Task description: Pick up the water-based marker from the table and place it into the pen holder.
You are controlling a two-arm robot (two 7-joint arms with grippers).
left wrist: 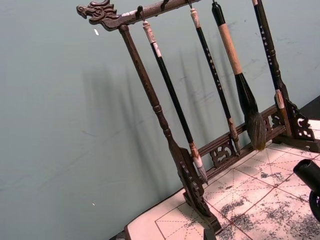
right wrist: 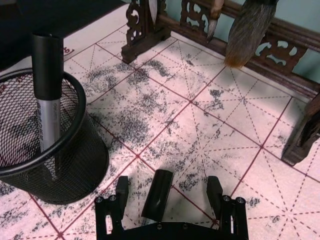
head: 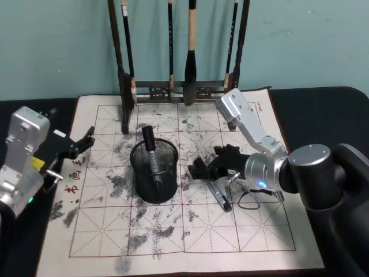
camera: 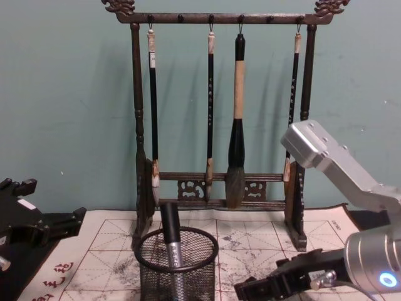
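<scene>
A grey water-based marker (head: 219, 195) with a black cap lies on the stained calligraphy mat of the table (head: 190, 231), right of the pen holder (head: 154, 173). My right gripper (head: 206, 165) hangs low over its capped end. The right wrist view shows that gripper (right wrist: 167, 187) open, its fingers (right wrist: 122, 189) standing either side of the marker's cap (right wrist: 158, 197) without touching it. The black mesh pen holder (right wrist: 55, 150) holds another marker (right wrist: 47, 100) upright, also seen from the chest as the holder (camera: 177, 269) and marker (camera: 170, 238). My left gripper (head: 85, 140) rests open at the mat's left edge.
A tall dark wooden brush rack (head: 179, 86) with several hanging brushes stands at the back of the mat, behind the holder; the left wrist view faces the rack (left wrist: 170, 145). The right arm's silver links (head: 248, 124) reach in from the right. Bare mat lies in front of the holder.
</scene>
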